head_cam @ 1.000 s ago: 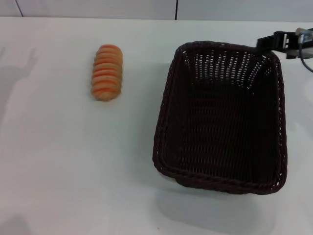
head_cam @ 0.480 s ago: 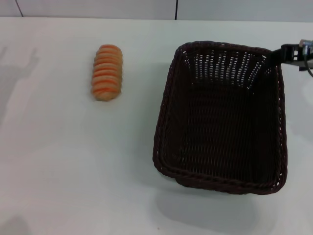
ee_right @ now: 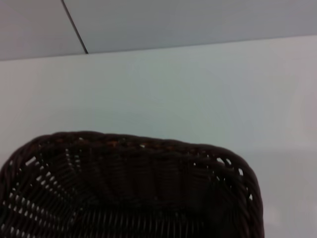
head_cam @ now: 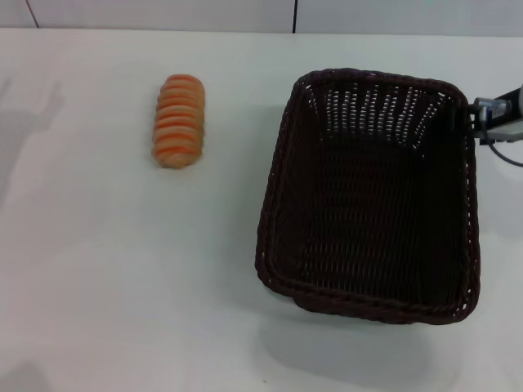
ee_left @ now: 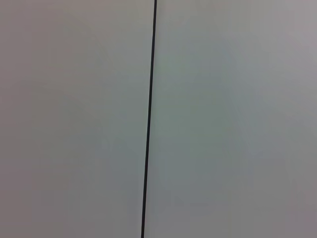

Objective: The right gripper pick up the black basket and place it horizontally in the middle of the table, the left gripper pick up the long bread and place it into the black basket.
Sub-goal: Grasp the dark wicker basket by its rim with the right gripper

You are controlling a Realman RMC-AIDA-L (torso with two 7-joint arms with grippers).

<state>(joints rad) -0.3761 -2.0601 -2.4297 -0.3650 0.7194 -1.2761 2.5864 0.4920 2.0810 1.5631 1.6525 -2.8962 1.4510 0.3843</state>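
Observation:
The black basket (head_cam: 372, 196) sits upright on the white table (head_cam: 122, 286), right of centre, with nothing in it. Its braided rim (ee_right: 148, 146) fills the lower part of the right wrist view. The long bread (head_cam: 178, 120) lies to the basket's left, well apart from it, pointing away from me. My right gripper (head_cam: 484, 112) shows only partly at the head view's right edge, its fingers over the basket's right rim near the far corner. The left gripper is out of view, and its wrist camera shows only a pale wall (ee_left: 223, 119) with a dark seam.
A pale wall with a dark vertical seam (head_cam: 294, 15) runs behind the table's far edge. White tabletop stretches between the bread and the basket and in front of both.
The right gripper has slid rightward and a little nearer to me, from over the basket's far right corner to over its right rim. Basket and bread have stayed put.

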